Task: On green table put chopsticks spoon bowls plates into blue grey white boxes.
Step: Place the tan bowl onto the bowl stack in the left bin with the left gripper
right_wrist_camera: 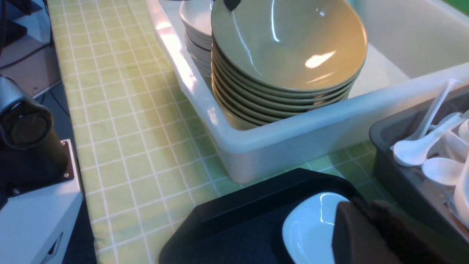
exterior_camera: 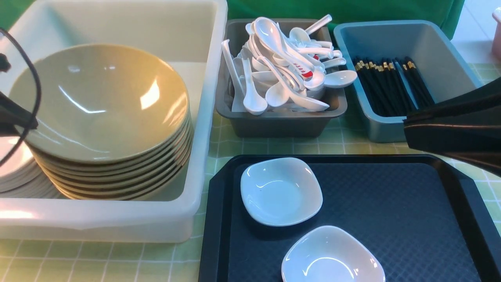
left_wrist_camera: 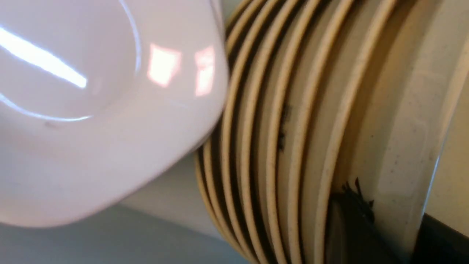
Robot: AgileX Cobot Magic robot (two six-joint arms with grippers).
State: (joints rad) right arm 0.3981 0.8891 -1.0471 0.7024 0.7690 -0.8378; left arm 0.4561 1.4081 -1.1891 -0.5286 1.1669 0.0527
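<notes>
On the green table [exterior_camera: 274, 148] a stack of tan bowls [exterior_camera: 105, 117] stands in the white box [exterior_camera: 117, 219], next to stacked white plates [exterior_camera: 15, 172]. My left gripper [exterior_camera: 33, 124] is shut on the top bowl's rim [left_wrist_camera: 388, 176]; a stacked white plate [left_wrist_camera: 91, 110] lies close by. Two more white plates [exterior_camera: 281, 191] [exterior_camera: 332, 256] lie on the black tray. The grey box [exterior_camera: 274, 121] holds white spoons, among them the red-patched spoon [exterior_camera: 303, 69]. The chopsticks [exterior_camera: 391, 84] lie in the blue box [exterior_camera: 415, 43]. My right gripper [exterior_camera: 405, 122] is shut and empty, up by the blue box.
The black tray [exterior_camera: 391, 219] fills the front right of the table. A pink object [exterior_camera: 497, 35] stands at the far right edge. In the right wrist view the left arm's base [right_wrist_camera: 33, 154] stands beyond the table's edge.
</notes>
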